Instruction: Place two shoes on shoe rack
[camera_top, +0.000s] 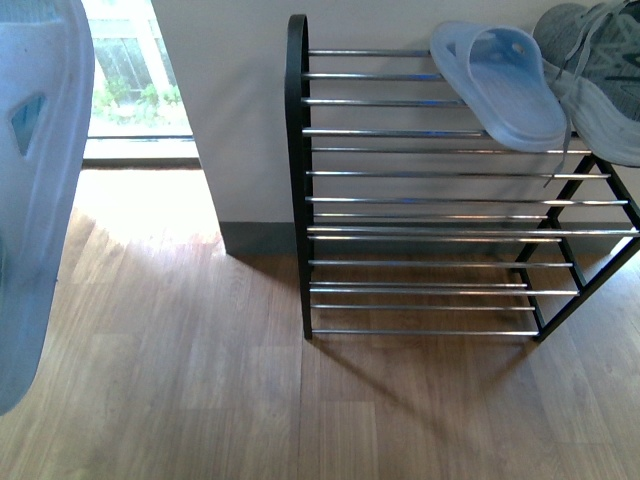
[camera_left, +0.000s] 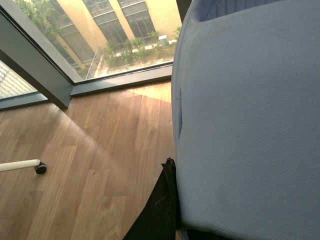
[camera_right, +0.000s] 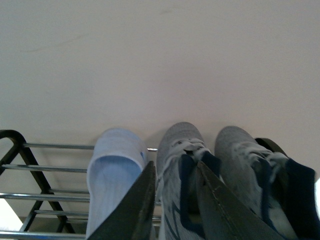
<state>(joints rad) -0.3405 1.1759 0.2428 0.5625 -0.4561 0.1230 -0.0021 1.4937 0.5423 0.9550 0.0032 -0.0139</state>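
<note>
A pale blue slide sandal (camera_top: 35, 200) hangs close at the far left of the front view. Its sole (camera_left: 250, 120) fills the left wrist view, with my left gripper (camera_left: 200, 170) shut on it and only one black finger (camera_left: 161, 205) showing. The shoe rack (camera_top: 297, 150) stands against the wall at the right. On its top shelf lie a second slide sandal (camera_top: 510, 85) and the grey sneakers (camera_top: 600, 80). My right gripper (camera_right: 175, 167) is closing on the collar of one grey sneaker (camera_right: 177, 142), between the sandal (camera_right: 112, 165) and the other sneaker (camera_right: 245, 150).
Wooden floor (camera_top: 180, 380) spreads in front of the rack. A floor-level window (camera_top: 130, 60) is at the back left beside the white wall (camera_top: 230, 120). A white leg with a black castor (camera_left: 39, 167) stands on the floor near the window.
</note>
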